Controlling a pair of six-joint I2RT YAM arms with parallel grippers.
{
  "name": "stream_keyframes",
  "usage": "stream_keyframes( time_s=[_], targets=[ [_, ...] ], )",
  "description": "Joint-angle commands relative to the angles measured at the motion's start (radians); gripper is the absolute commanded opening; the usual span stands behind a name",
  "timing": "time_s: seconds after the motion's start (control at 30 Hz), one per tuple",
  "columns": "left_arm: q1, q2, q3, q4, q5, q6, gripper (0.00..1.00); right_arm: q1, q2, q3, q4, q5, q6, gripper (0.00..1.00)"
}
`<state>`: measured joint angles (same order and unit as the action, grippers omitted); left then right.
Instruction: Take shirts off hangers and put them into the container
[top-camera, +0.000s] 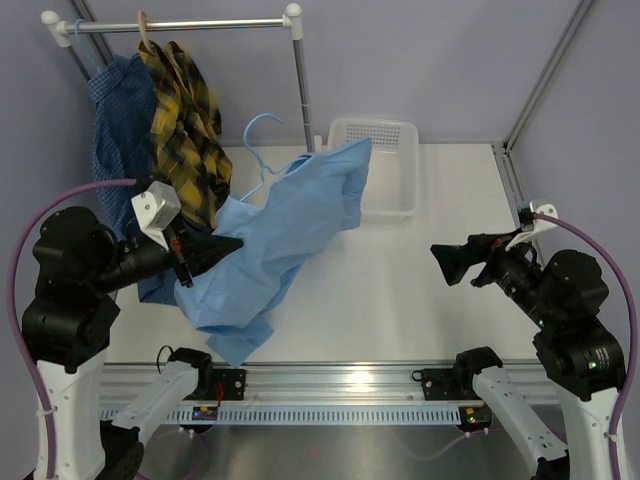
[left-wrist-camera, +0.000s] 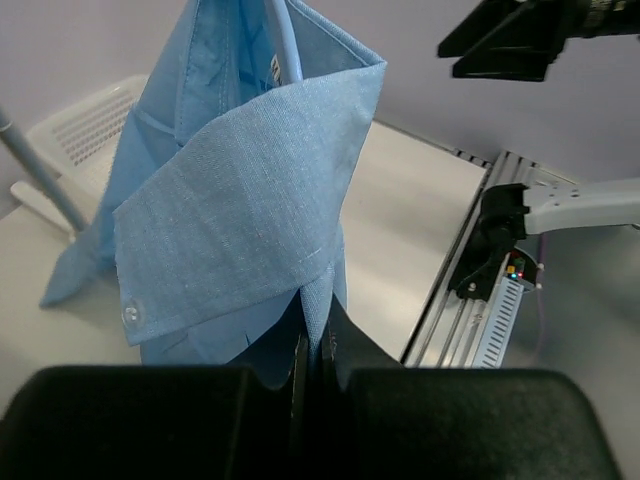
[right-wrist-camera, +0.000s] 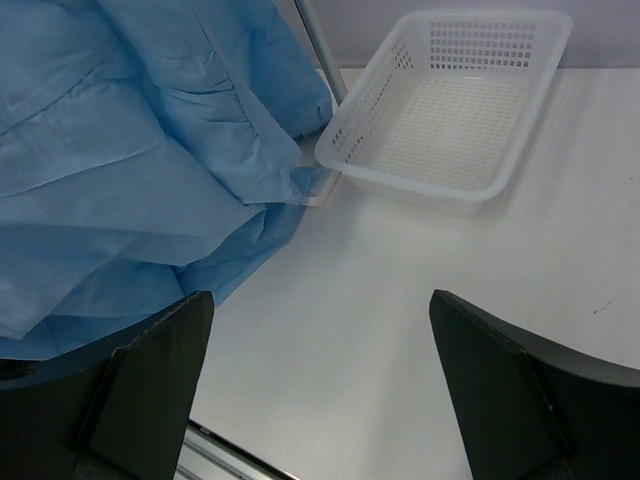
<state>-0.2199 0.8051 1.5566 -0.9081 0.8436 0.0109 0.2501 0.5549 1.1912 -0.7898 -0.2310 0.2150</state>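
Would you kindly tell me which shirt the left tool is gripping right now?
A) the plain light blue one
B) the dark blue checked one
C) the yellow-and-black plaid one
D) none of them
A: the left tool is shut on a fold of the light blue shirt, while the plaid shirt and the dark blue shirt hang from the rail.
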Motion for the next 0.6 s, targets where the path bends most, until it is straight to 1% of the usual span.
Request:
stream_keyframes(
  time_s=[0.0, 0.17, 0.2, 0.27, 0.3, 0.37, 0.4, 0.43, 0.47, 0.5, 0.53, 0.57],
  targets=[
    [-0.01, 0.031, 0.066, 0.054, 0.141, -0.002, 0.0, 0.011, 0.01, 0.037, 0.023, -0.028, 0.006, 0.99],
    [-0.013, 0.137, 0.063, 0.052, 0.112, -0.023, 0.0, 0.011, 0.022, 0.061, 0.107, -0.096, -0.025, 0.98],
    [-0.038, 0.157, 0.071, 0.052, 0.106, -0.038, 0.0, 0.011, 0.04, 0.07, 0.118, -0.111, -0.029, 0.98],
    [-0.1, 0.206, 0.094, 0.052, 0.037, -0.04, 0.0, 0.011, 0.065, 0.084, 0.136, -0.149, -0.035, 0.99],
    [-0.172, 0.221, 0.102, 0.054, 0.016, -0.032, 0.0, 0.009, 0.092, 0.106, 0.153, -0.162, -0.035, 0.99],
    [-0.245, 0.275, 0.125, 0.055, -0.058, -0.028, 0.0, 0.011, 0.117, 0.133, 0.173, -0.206, -0.034, 0.99],
    [-0.315, 0.295, 0.147, 0.057, -0.09, -0.026, 0.0, 0.011, 0.14, 0.155, 0.204, -0.221, -0.034, 0.99],
    [-0.349, 0.315, 0.158, 0.057, -0.15, -0.02, 0.0, 0.011, 0.151, 0.166, 0.221, -0.237, -0.029, 0.99],
    [-0.378, 0.359, 0.169, 0.055, -0.181, -0.019, 0.0, 0.011, 0.164, 0.179, 0.247, -0.257, -0.026, 0.99],
    [-0.43, 0.38, 0.192, 0.055, -0.213, -0.02, 0.0, 0.011, 0.193, 0.205, 0.256, -0.264, -0.023, 0.99],
    [-0.45, 0.402, 0.203, 0.064, -0.266, -0.029, 0.0, 0.011, 0.207, 0.215, 0.265, -0.278, -0.019, 0.99],
    [-0.464, 0.434, 0.206, 0.083, -0.282, -0.043, 0.0, 0.009, 0.22, 0.225, 0.285, -0.286, -0.016, 0.99]
  ],
)
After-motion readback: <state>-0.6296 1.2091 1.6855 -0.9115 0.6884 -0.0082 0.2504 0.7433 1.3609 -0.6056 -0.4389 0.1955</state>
